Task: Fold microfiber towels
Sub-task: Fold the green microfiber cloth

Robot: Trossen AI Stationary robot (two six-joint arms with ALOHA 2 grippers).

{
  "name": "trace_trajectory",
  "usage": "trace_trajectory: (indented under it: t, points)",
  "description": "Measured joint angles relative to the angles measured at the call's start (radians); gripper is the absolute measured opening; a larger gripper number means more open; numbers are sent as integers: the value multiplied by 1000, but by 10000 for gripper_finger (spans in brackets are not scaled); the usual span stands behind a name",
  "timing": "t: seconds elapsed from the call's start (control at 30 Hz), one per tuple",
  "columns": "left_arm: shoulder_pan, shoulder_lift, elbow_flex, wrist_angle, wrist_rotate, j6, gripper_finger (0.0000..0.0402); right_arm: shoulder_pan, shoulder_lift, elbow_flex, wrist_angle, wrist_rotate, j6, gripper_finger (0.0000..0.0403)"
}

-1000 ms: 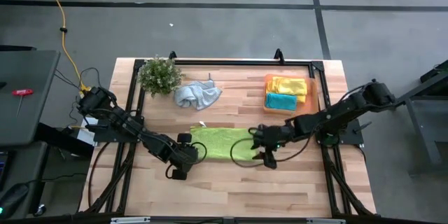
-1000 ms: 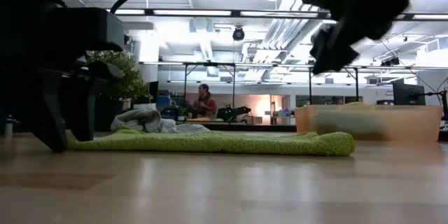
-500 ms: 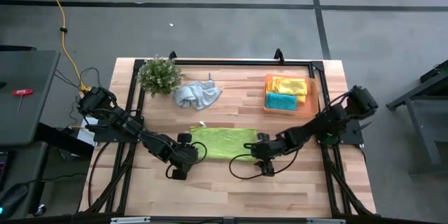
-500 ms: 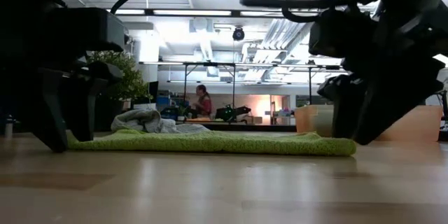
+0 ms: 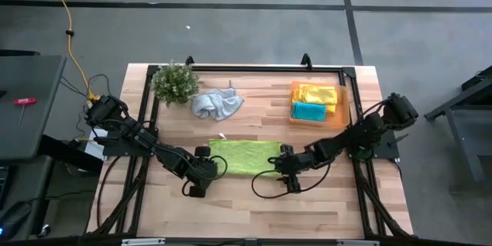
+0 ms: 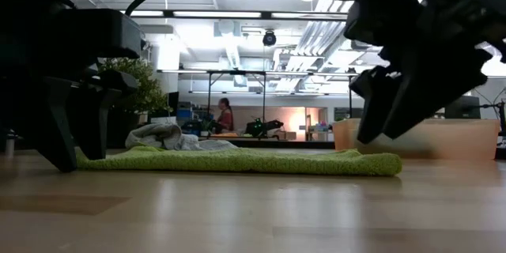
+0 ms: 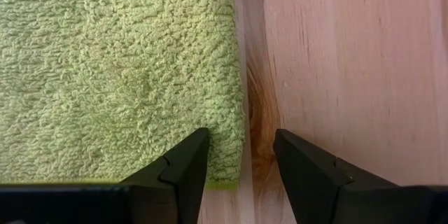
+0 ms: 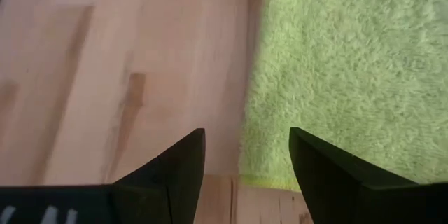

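A lime green towel (image 5: 244,157) lies flat on the table as a folded rectangle; it also shows in the low view (image 6: 237,160). My left gripper (image 5: 206,175) is open at the towel's near left corner, down at table level (image 6: 77,154). One finger is over the towel and one is over bare wood (image 7: 239,143). My right gripper (image 5: 283,174) is open just above the near right corner (image 6: 381,136). One of its fingers is over the towel's edge and one is over wood (image 8: 246,140). A pale grey-blue towel (image 5: 217,104) lies crumpled at the far side. My left gripper has one finger (image 7: 183,161) over the towel's near left corner (image 7: 222,161) and the other beyond its edge, coming from above. I cannot tell whether it touches the cloth.
An orange tray (image 5: 344,98) at the far right holds folded yellow towels (image 5: 314,92) and a teal one (image 5: 307,111). A small leafy plant (image 5: 175,83) stands at the far left. Bare wood lies along the near side. A person sits far off in the room (image 6: 224,117).
My right gripper has come down from well above the table and toward its near edge, to the green towel's near right corner. It has then risen a little above it. The towel has not moved.
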Motion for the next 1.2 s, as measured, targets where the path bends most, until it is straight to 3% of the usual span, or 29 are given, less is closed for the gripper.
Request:
trace_trajectory:
  t: [0.3, 0.47, 0.67, 0.77, 0.87, 1.07, 1.2]
  points:
    - [0, 0, 0, 2, 1, 0, 160, 21, 78, 0, 4, 9, -10, 197]
    - [0, 0, 0, 0, 0, -66, 148, 51, 100, 3, 14, 41, 12, 146]
    - [-1, 4, 0, 3, -8, -130, 57, 57, 100, 3, 7, 97, 153, 20]
    - [1, 5, 0, 0, -6, -133, 10, 58, 97, 2, 6, 94, 230, 13]
    - [9, -1, 18, -35, 26, -147, 11, 58, 76, -1, -9, 53, 288, 9]
    - [66, -81, 60, -103, 265, -206, 4, 17, 0, -2, -10, -135, 432, 2]
    - [110, -141, 60, -115, 286, -266, 2, -13, -45, -2, -30, -204, 540, 2]
